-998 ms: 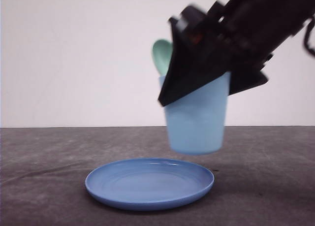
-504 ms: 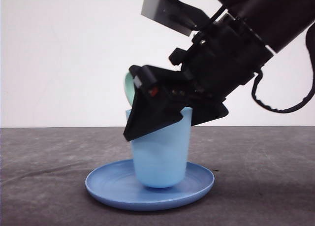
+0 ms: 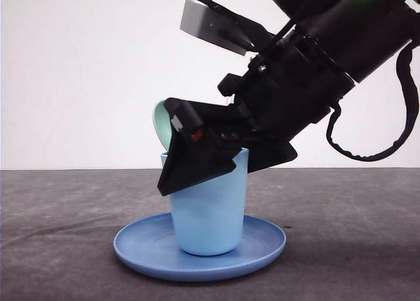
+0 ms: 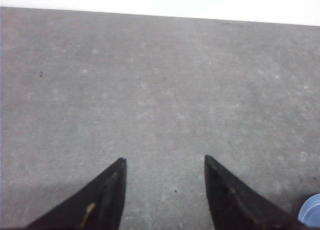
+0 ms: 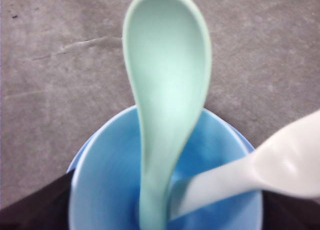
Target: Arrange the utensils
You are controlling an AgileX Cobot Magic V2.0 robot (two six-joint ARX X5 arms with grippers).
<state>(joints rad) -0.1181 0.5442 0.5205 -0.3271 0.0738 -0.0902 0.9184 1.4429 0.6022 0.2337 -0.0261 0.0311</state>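
A light blue cup (image 3: 209,216) stands upright on the middle of a round blue plate (image 3: 262,245). My right gripper (image 3: 210,176) is shut on the cup, one black finger on each side near the rim. A mint-green spoon (image 3: 161,124) sticks up out of the cup, bowl end up. In the right wrist view the spoon (image 5: 167,79) and a white fork (image 5: 280,165) both stand handle-down inside the cup (image 5: 105,190), the fork leaning to one side with its head blurred. My left gripper (image 4: 165,162) hangs open over bare table.
The dark grey table (image 3: 59,209) stretches around the plate, with a white wall behind it. A sliver of the blue plate (image 4: 311,215) shows at the corner of the left wrist view, beside one finger.
My right gripper has carried the cup left and down, from hanging above the plate's right side to resting on the plate's middle. The utensils stayed in the cup.
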